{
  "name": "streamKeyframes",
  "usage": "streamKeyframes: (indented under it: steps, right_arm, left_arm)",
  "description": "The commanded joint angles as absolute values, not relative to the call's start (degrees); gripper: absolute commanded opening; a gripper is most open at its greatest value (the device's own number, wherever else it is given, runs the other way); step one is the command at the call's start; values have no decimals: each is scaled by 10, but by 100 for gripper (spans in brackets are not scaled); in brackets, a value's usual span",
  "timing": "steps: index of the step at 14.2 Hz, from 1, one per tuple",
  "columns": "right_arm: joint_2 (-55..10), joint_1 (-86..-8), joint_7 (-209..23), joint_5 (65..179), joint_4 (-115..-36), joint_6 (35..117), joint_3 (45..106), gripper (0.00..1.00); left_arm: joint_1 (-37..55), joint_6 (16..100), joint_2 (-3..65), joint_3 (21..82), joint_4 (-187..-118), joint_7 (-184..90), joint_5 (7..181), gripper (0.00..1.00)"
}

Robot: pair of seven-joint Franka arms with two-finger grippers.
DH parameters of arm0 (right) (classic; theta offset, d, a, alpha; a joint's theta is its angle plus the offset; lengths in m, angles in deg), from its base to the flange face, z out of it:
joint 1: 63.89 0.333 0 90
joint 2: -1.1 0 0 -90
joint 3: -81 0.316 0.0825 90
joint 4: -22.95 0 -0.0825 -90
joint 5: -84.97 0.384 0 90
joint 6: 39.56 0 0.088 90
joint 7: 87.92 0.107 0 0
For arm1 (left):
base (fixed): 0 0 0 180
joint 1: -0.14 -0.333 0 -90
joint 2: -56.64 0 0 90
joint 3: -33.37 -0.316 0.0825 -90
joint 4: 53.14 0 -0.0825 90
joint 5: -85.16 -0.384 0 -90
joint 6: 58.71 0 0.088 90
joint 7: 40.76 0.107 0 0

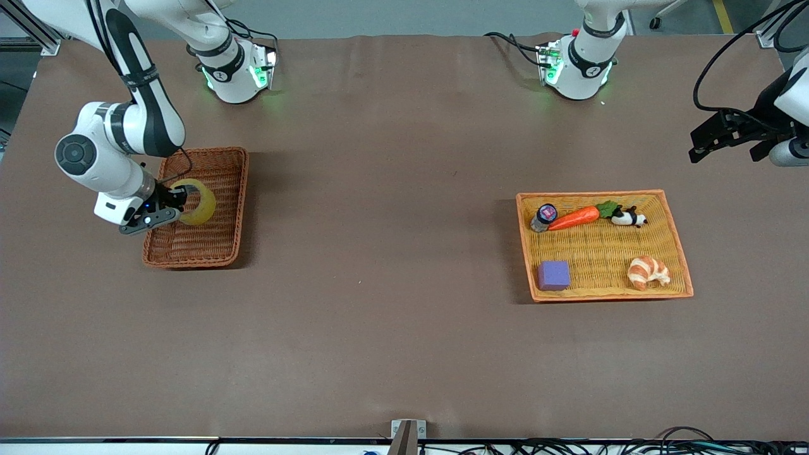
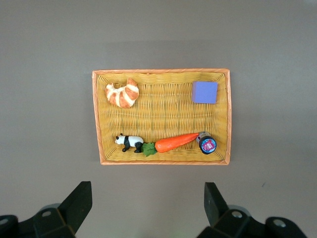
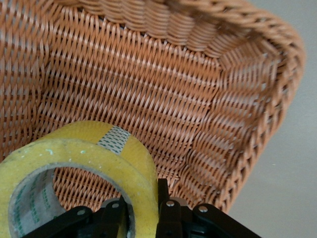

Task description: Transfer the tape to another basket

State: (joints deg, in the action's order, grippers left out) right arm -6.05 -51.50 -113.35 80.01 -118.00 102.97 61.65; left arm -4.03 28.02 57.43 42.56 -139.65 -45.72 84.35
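The yellowish tape roll is held over the inside of the reddish-brown wicker basket, which stands toward the right arm's end of the table. My right gripper is shut on the tape's wall, one finger inside the ring and one outside. In the right wrist view the tape fills the foreground, clamped in the right gripper, with the basket's woven inside around it. My left gripper is open and empty, up in the air at the left arm's end of the table; it also shows in the left wrist view.
A flat orange-yellow woven tray lies toward the left arm's end. It holds a carrot, a small jar, a panda toy, a purple block and a croissant. The brown table lies between the two.
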Motion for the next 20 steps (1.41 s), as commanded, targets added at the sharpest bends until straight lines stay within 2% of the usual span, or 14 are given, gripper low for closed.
streamKeyframes:
  steps: [1, 4, 5, 6, 7, 8, 10, 14, 16, 20]
  right_arm:
    - [-50, -512, -1145, 807, -1212, 1056, 615, 3]
    - [-73, -511, -1143, 807, -1213, 1083, 615, 8]
    - [-77, -511, -1140, 809, -1212, 1083, 615, 18]
    - [-77, -511, -1139, 814, -1210, 1078, 616, 54]
    - [-76, -511, -1139, 814, -1209, 1078, 616, 94]
    - [-74, -511, -1138, 815, -1205, 1074, 616, 100]
    - [-55, -512, -1138, 815, -1168, 1035, 617, 100]
    - [-35, -529, -1088, 815, -975, 802, 623, 100]
    - [-23, -546, -1073, 815, -924, 780, 633, 100]
    - [-9, -608, -986, 815, -837, 705, 713, 100]
  left_arm:
    - [-43, 280, 581, 425, -1404, -460, 845, 100]
    - [-43, 278, 581, 424, -1403, -460, 845, 100]
    - [-43, 277, 582, 424, -1403, -460, 845, 100]
    - [-43, 277, 582, 425, -1402, -459, 845, 100]
    - [-41, 277, 582, 426, -1402, -461, 845, 100]
    - [-40, 277, 581, 426, -1402, -461, 845, 100]
    - [-43, 276, 583, 426, -1402, -459, 844, 100]
    - [-42, 276, 578, 425, -1401, -461, 844, 100]
    - [-46, 276, 577, 422, -1400, -453, 843, 100]
    - [-46, 275, 577, 419, -1400, -452, 843, 100]
